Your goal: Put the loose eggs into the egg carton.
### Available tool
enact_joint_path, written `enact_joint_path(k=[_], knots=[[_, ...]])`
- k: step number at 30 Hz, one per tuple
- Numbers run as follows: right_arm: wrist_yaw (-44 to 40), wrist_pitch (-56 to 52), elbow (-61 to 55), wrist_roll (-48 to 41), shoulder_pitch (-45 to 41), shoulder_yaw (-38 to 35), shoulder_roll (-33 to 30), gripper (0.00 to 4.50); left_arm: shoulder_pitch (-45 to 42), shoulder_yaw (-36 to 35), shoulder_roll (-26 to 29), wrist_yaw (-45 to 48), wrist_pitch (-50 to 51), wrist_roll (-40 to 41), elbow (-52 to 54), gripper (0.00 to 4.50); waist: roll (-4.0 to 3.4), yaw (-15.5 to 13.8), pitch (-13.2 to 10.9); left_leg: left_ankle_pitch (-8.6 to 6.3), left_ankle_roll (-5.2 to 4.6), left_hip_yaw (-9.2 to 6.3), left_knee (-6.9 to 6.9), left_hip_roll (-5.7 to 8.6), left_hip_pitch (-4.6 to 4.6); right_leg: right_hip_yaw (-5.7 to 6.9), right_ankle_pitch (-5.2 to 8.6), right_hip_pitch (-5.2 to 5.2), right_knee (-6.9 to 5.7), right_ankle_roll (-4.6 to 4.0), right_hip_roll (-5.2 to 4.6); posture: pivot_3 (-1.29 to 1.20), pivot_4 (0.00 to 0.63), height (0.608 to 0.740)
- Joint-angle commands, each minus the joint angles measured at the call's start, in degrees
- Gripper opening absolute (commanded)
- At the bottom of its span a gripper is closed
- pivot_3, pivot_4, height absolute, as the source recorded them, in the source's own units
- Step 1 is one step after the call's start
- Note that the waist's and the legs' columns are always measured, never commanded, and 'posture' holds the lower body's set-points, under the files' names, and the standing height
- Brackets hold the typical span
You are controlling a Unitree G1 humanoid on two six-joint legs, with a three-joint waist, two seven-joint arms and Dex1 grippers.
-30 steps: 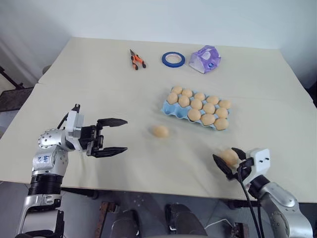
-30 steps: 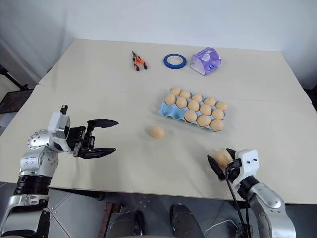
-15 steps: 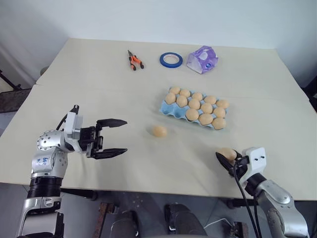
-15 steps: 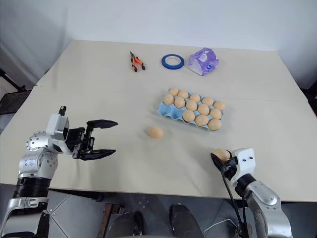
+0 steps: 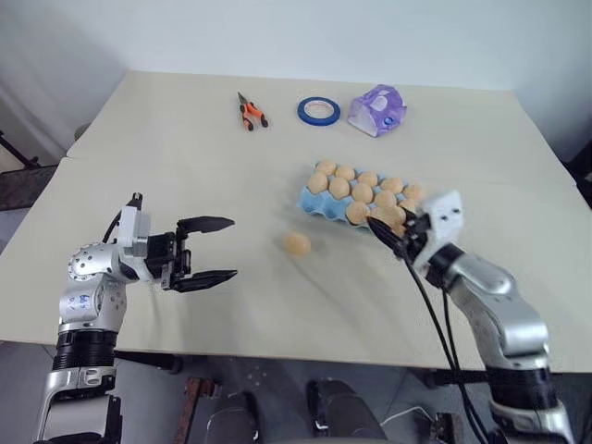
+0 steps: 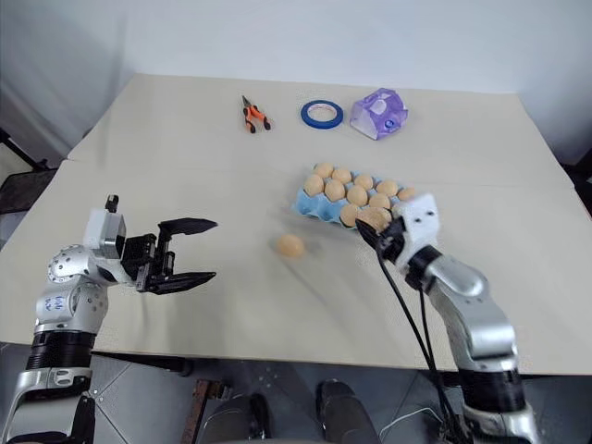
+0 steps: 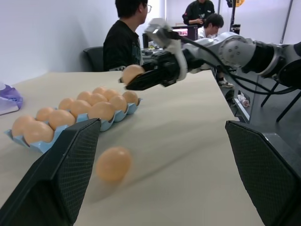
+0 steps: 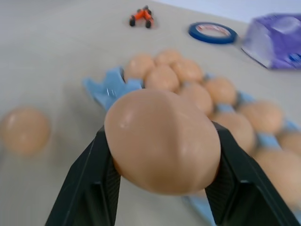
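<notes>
I see my right gripper (image 5: 388, 231) clamped on an egg (image 8: 162, 140) right of centre, above the egg carton (image 5: 311, 197); my left gripper (image 5: 217, 250), lower left, gapes wide, holding nothing.

— What's in your right claw (image 5: 388, 231)?
— An egg (image 5: 382, 218), pinched between my fingers, over the near edge of the carton (image 5: 313, 200).
— And the left claw (image 5: 215, 250)?
— Spread wide, empty, above the worktop (image 5: 185, 139).
— Anything loose?
— One egg (image 5: 297, 243) between my claws. Far back lie pliers (image 5: 252, 112), a tape ring (image 5: 318, 111) and a purple packet (image 5: 377, 110).
</notes>
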State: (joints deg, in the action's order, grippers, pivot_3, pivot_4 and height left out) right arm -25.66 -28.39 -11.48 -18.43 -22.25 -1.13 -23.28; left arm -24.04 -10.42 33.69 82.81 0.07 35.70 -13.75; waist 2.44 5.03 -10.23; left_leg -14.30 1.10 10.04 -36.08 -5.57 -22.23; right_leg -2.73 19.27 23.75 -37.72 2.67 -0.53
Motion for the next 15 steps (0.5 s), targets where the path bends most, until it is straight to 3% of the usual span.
enact_joint_path(k=[1,8,13,15], knots=[[0.5,3.1,7.0,3.3,-6.7,2.6,2.2,1.95,0.2,-1.3,0.1,-2.0,-0.4,-0.3,1.6,4.5,-0.01,0.0,0.0,0.02,0.05,0.04,0.0,0.0,-0.04,-0.01,0.01,0.05,0.0,0.01,0.0,0.0,0.15,0.74],[-1.8,12.5,24.6,9.3,-17.4,7.0,6.3,1.95,1.4,-1.7,0.5,-9.0,1.4,-2.1,2.9,4.5,-0.02,-0.1,0.0,0.04,0.14,0.11,-0.03,0.0,-0.24,-0.03,0.12,0.23,0.0,0.13,0.02,0.0,0.15,0.74],[-4.2,14.5,28.3,10.6,-19.2,7.6,6.3,1.95,2.5,-2.2,0.8,-10.6,1.1,-2.0,4.4,4.5,-0.03,0.0,0.0,0.03,0.15,0.16,-0.03,-0.02,-0.23,-0.06,0.12,0.25,-0.04,0.14,0.02,0.0,0.15,0.74],[-4.8,14.6,28.4,11.4,-19.1,8.0,6.0,2.62,3.0,-2.4,0.8,-11.0,0.9,-2.0,4.8,4.5,-0.03,0.1,0.0,0.05,0.18,0.16,-0.03,-0.02,-0.2,-0.07,0.13,0.25,-0.07,0.14,0.03,0.0,0.15,0.74]])
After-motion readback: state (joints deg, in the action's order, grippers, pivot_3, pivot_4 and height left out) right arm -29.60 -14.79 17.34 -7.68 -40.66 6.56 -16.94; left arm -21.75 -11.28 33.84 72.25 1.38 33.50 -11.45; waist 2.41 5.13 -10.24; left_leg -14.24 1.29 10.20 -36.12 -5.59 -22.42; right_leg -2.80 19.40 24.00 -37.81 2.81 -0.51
